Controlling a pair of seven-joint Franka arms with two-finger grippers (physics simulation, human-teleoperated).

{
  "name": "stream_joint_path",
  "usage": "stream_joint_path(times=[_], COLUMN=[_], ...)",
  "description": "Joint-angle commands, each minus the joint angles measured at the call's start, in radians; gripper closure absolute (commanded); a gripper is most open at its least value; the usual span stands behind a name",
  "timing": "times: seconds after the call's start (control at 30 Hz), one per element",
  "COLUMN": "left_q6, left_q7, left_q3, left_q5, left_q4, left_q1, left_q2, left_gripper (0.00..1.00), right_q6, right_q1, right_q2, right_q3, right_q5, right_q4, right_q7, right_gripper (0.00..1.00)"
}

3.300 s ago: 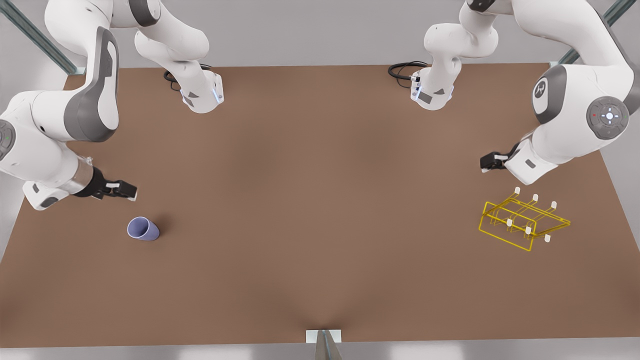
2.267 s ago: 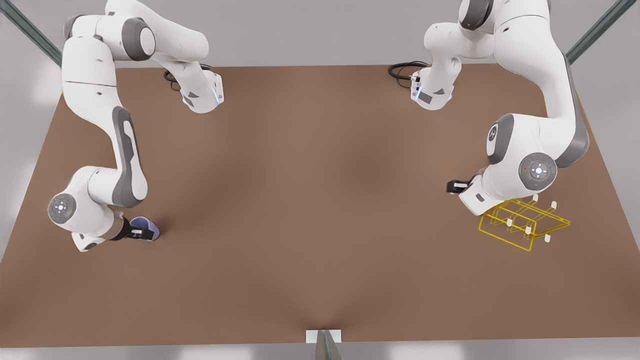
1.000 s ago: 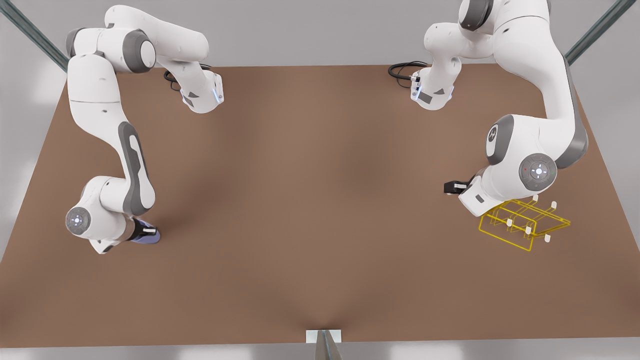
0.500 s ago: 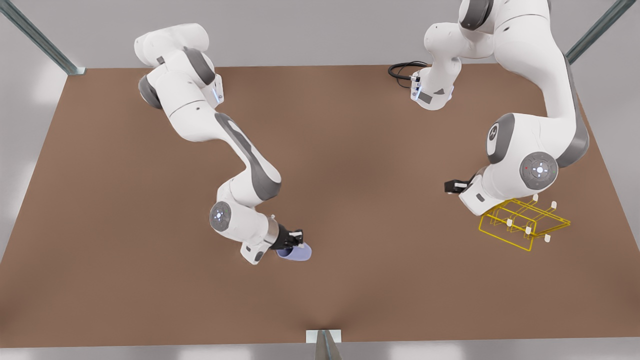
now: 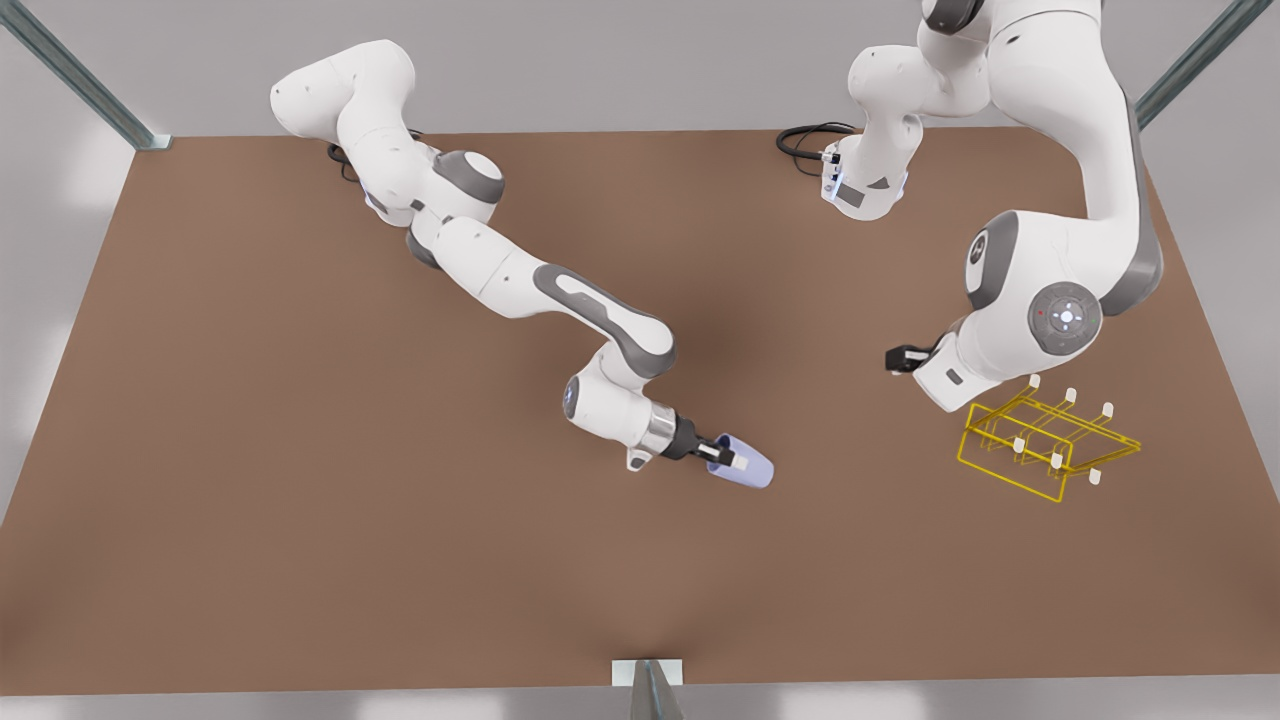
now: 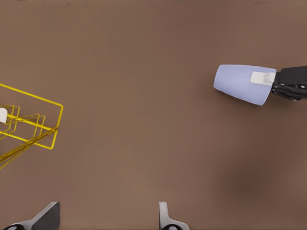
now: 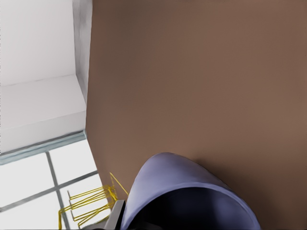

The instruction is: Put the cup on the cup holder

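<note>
**Cup carried on its side above mid-bench**

The right hand [image 5: 728,463] was clamped on the cup [image 5: 745,469], its fingers closed across the rim end, one white fingertip pad [image 5: 737,463] showing on the cup's outer wall. The cup lay tilted on its side with its closed base pointing toward 4 o'clock in the front view, just right of the middle of the brown bench [image 5: 300,500]. From the right wrist camera, the cup's [image 7: 177,191] open mouth sat close under the lens, dark inside.

The cup holder [image 5: 1045,445] stood well apart from the cup, at roughly 3 o'clock from it, near the bench's edge on the front view's right. Its yellow wire frame carried upright pegs with white tips [image 5: 1094,477].

The left hand [image 5: 897,359] hung just above the cup holder at about 10 o'clock of it. The left wrist camera showed its fingers [image 6: 168,218] spread wide apart and holding nothing, with the cup [image 6: 242,84] and a corner of the cup holder [image 6: 33,120] below.
</note>
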Motion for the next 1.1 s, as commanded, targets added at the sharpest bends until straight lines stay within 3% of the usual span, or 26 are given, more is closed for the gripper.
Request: stream_joint_path(times=[0.0, 0.03, 0.07, 0.23, 0.33, 0.47, 0.57, 0.6, 0.63, 0.67, 0.7, 0.77, 0.83, 0.87, 0.93, 1.07], left_q6=[0.062, 0.063, 0.065, 0.066, 0.062, 0.063, 0.065, 0.065, 0.065, 0.066, 0.063, 0.025, 0.025, 0.025, 0.049, 0.345], left_q7=[-0.002, -0.002, -0.002, -0.002, -0.005, -0.062, -0.061, -0.061, -0.062, -0.067, -0.17, -1.002, -1.404, -1.557, -1.826, -2.624], left_q3=[0.0, 0.0, 0.0, 0.0, 0.001, 0.0, 0.0, 0.0, 0.0, 0.0, -0.002, 0.0, 0.003, 0.003, 0.0, -0.012], left_q5=[0.003, 0.003, 0.003, 0.003, 0.003, 0.003, 0.003, 0.003, 0.003, 0.003, 0.0, 0.006, 0.023, 0.039, 0.035, 0.014], left_q4=[-0.004, -0.004, -0.004, -0.004, -0.011, -0.039, -0.039, -0.039, -0.039, -0.039, -0.031, 0.074, 0.176, 0.248, 0.375, 0.364], left_q1=[0.0, 0.0, 0.002, 0.002, 0.002, 0.0, 0.0, 0.0, 0.0, 0.0, -0.012, -0.189, -0.293, -0.331, -0.344, -0.347], left_q2=[-0.001, 0.002, 0.002, 0.002, -0.001, -0.005, -0.001, -0.001, 0.001, 0.001, 0.004, 0.122, 0.274, 0.349, 0.47, 0.518], left_gripper=[0.0, 0.0, 0.0, 0.0, 0.0, 0.0, 0.0, 0.0, 0.0, 0.0, 0.0, 0.0, 0.0, 0.0, 0.0, 0.0], right_q6=[0.131, 0.131, 0.157, 0.154, 0.15, -0.109, -0.555, -0.737, -0.878, -0.886, -0.91, -1.076, -1.113, -1.137, -1.278, -1.271], right_q1=[0.001, 0.002, 0.002, -0.036, -0.061, -0.113, -0.119, -0.133, -0.194, -0.312, -0.416, -0.489, -0.544, -0.548, -0.565, -0.568], right_q2=[0.008, 0.01, 0.006, -0.039, -0.144, -0.401, -0.558, -0.662, -0.773, -0.931, -1.053, -1.234, -1.379, -1.377, -1.274, -1.268], right_q3=[0.012, 0.014, 0.014, 0.02, -0.077, -0.289, -0.486, -0.62, -0.681, -0.686, -0.683, -0.69, -0.684, -0.68, -0.663, -0.657], right_q5=[-0.02, -0.029, -0.033, -0.044, -0.052, -0.046, -0.049, -0.049, -0.053, -0.107, -0.28, -0.437, -0.443, -0.448, -0.449, -0.443], right_q4=[-0.002, -0.005, -0.014, -0.109, -0.275, -0.556, -0.59, -0.596, -0.64, -0.78, -0.856, -0.864, -1.024, -1.028, -0.846, -0.76], right_q7=[0.253, 0.256, 0.254, 0.251, 0.218, 0.146, -0.006, -0.083, -0.146, -0.21, -0.314, -0.373, -0.368, -0.368, -0.368, -0.378], right_gripper=[0.73, 0.62, 0.0, 0.0, 0.0, 0.0, 0.0, 0.0, 0.0, 0.0, 0.0, 0.0, 0.0, 0.0, 0.0, 0.0])
